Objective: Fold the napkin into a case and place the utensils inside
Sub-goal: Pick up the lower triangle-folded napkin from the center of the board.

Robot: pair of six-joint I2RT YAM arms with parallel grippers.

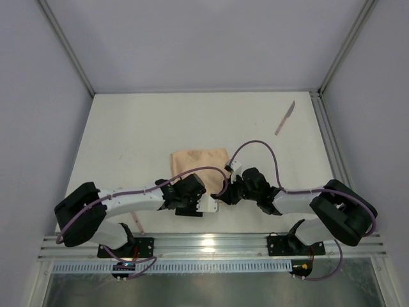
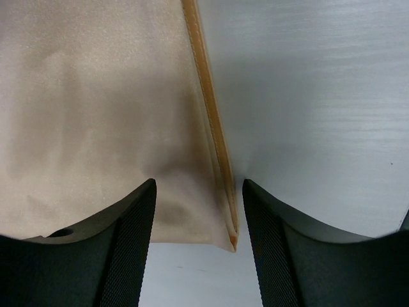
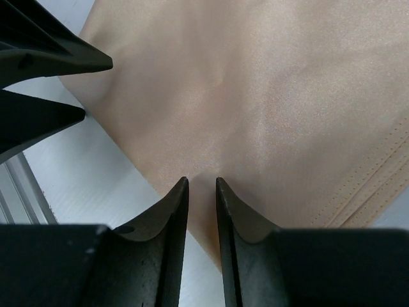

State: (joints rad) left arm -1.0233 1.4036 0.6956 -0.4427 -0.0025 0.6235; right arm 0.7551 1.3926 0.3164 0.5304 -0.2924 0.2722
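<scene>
Here: one napkin (image 1: 199, 161) (peach-orange), one knife (image 1: 285, 119) visible.

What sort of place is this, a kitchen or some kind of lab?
Most likely a robot test booth, not a kitchen: a white table boxed in by plain grey walls, two robot arms bolted to a metal rail, with a napkin and a knife as props.

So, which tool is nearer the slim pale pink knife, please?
Right. The right tool sits at the peach cloth napkin's near edge, knife farther right; the left tool farther left.
</scene>
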